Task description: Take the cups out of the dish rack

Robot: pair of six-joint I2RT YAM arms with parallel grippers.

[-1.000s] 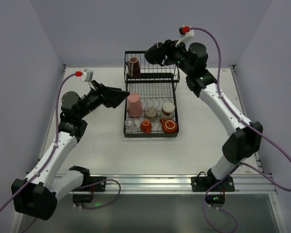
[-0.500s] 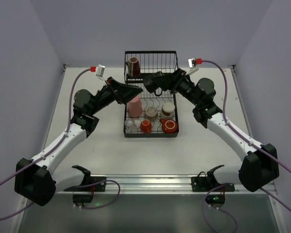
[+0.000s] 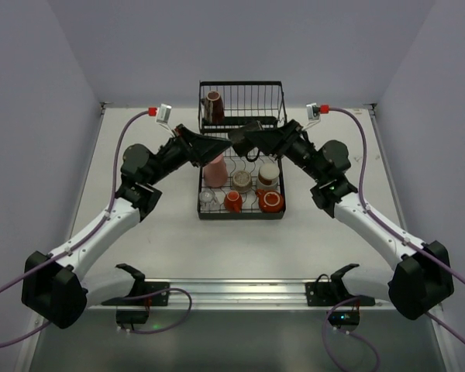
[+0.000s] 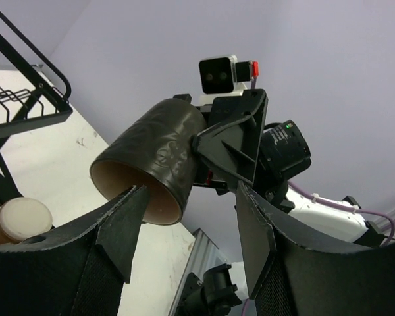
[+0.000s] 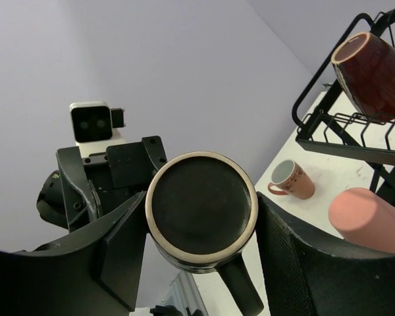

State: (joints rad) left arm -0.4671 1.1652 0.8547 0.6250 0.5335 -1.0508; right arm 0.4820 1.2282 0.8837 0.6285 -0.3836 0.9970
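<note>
The left gripper [image 4: 191,197] has its two black fingers spread wide apart. Just past them, the right gripper [image 4: 214,155] holds a black cup [image 4: 151,161] by its bottom end, tipped on its side in the air. The black rack [image 4: 33,118] and a pale cup [image 4: 16,220] sit at the left edge.

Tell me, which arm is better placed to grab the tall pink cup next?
Probably the left. The left pincer is open and empty, next to the tall pink cup in the top view; the right pincer is shut on a black mug.
</note>
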